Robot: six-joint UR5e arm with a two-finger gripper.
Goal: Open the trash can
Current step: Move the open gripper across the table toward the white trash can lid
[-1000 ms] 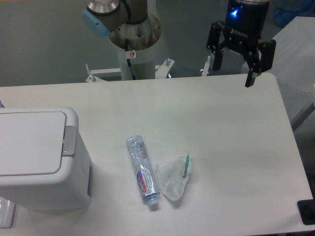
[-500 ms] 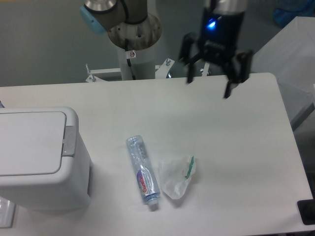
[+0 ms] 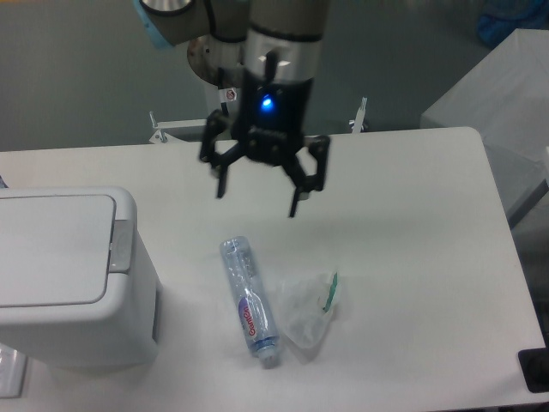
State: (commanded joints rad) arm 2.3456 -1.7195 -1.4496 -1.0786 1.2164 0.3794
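Gripper (image 3: 256,203) hangs over the table with fingers spread, empty, trash can (image 3: 69,275) well off to its side, lid closed, apparently for pressing the tab.

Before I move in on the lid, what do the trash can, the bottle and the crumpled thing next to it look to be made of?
Trash can: seemingly moulded plastic, matte white, rounded corners, grey push tab.
Bottle: clear thin plastic, see-through with glossy highlights and a printed label.
Crumpled wrapper: probably thin plastic film, translucent, creased, with a green strip.
Table: smooth pale matte surface; material unclear.
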